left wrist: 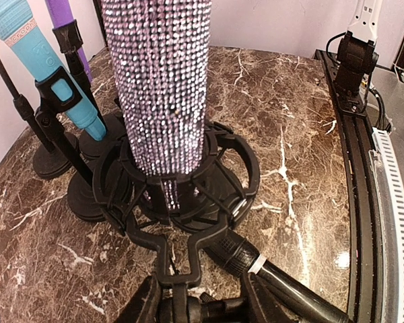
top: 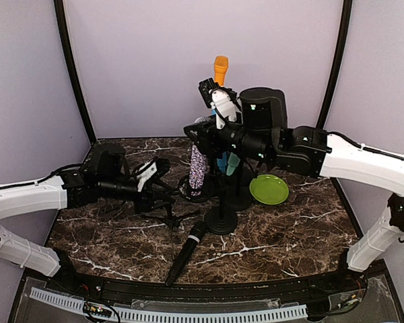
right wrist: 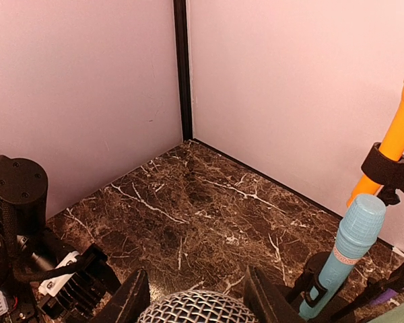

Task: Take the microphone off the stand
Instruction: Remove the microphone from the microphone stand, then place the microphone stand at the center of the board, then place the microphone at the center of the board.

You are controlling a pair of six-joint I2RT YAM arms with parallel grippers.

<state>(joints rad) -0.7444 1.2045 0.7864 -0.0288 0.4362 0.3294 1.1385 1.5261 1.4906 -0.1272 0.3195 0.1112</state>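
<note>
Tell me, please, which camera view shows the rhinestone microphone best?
The left wrist view: the rhinestone microphone is large in the frame, seated in its shock-mount stand. The top external view shows it small, partly hidden. The right wrist view shows only a mesh head between the fingers, probably its top.

Lettering on the blue microphone (left wrist: 50, 70) is illegible.

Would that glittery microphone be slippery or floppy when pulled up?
Likely grippy: the glittery microphone is covered in tiny studs. Probably stiff, as it stands straight. Its black cradle hugs the lower end, so that might lift too.
</note>
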